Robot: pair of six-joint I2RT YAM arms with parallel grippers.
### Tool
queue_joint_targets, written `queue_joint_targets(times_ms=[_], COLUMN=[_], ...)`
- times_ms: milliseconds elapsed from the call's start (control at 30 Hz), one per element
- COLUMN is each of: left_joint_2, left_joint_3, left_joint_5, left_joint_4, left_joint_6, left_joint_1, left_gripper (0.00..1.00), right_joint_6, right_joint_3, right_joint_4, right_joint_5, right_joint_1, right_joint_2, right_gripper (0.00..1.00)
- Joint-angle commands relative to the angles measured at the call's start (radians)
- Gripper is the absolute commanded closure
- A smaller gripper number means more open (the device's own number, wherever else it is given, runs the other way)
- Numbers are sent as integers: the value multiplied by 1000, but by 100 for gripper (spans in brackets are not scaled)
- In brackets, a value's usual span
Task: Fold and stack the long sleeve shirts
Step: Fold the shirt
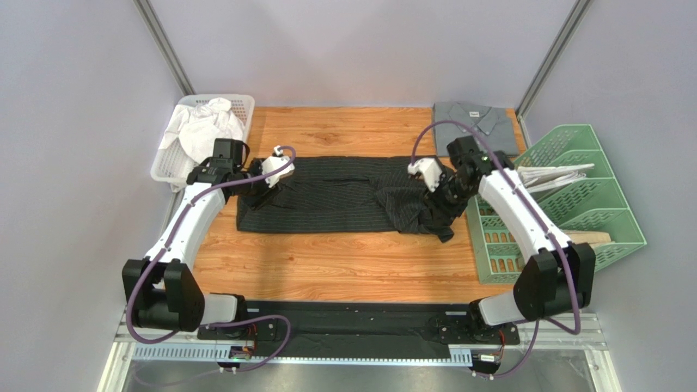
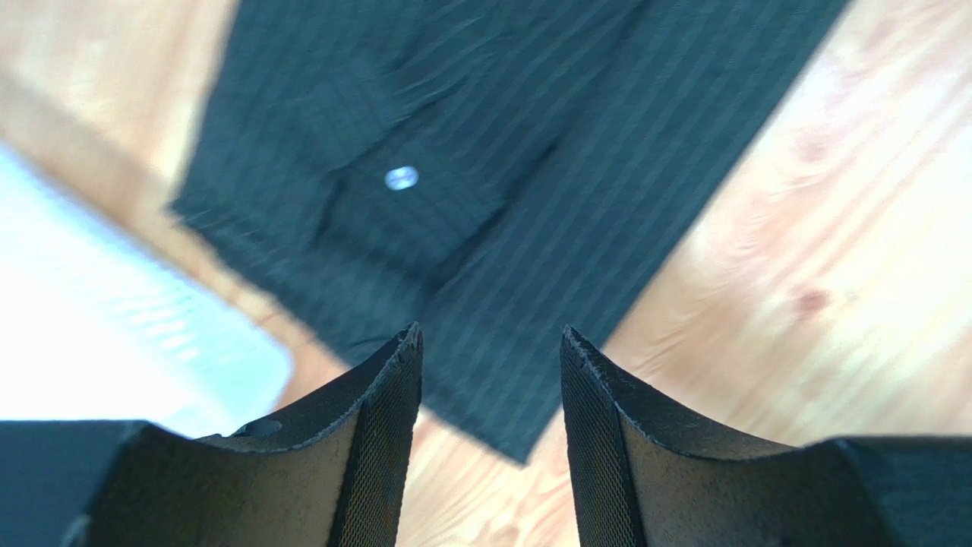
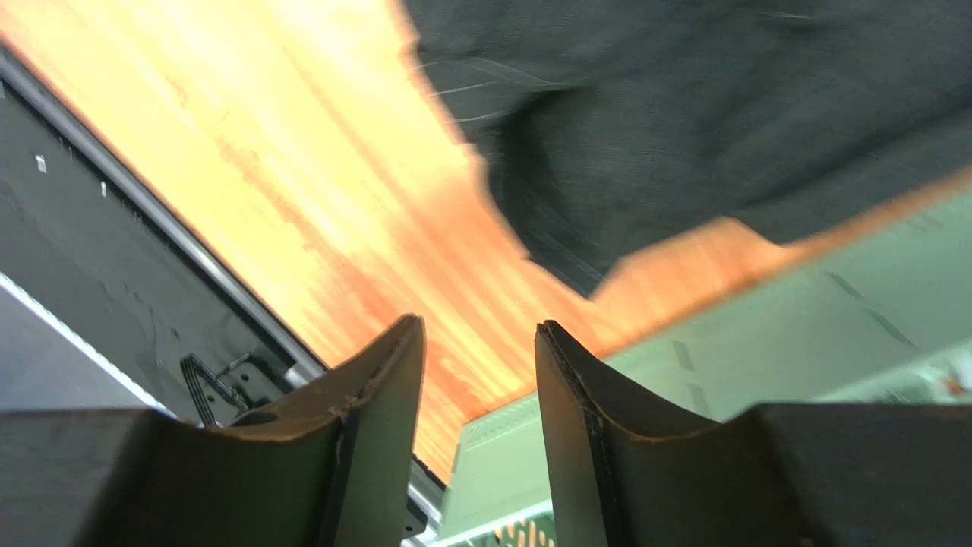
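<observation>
Left gripper [image 2: 491, 342] and right gripper [image 3: 479, 331] both hang with jaws apart, holding nothing. Below them the black pinstriped shirt [image 1: 344, 196] lies in a long band across the table [image 1: 344, 269], its right end bunched. The grey shirt [image 1: 474, 121] sits folded at the far edge. The risk is that grabbing the bunched end drags the fold askew.

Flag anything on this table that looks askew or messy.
The black pinstriped shirt is folded into a flat band, but its right end is bunched and crumpled beside the green rack. White cloth also spills over the rim of the basket. The grey shirt lies neat.
</observation>
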Motion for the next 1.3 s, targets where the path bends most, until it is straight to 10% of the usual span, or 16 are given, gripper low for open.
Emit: queue_joint_targets(times_ms=[0,367,533,700,1033,1267], left_joint_2=[34,-5,1,8,20,9], left_joint_3=[-43,-72,-80,-91,-77,-82], left_joint_5=[73,81,78,75,78,75], left_joint_4=[10,-3,-3,3,6,-5], left_joint_6=[-84,-77,-73,-66,-69,-61], left_joint_1=[-11,-11,-11,-11,-11,-11], left_gripper=[45,44,44,44,44,44], right_joint_6=[30,109,130,155,162,208], right_joint_3=[-140,-144,-107,29,86,54], right_joint_4=[194,361,315,170,64,84], right_joint_5=[101,245,185,87,53,18], right_joint_1=[126,221,225,212,191,186], right_joint_2=[-37,183,198,148,229,324], right_gripper=[53,48,86,99,67,63])
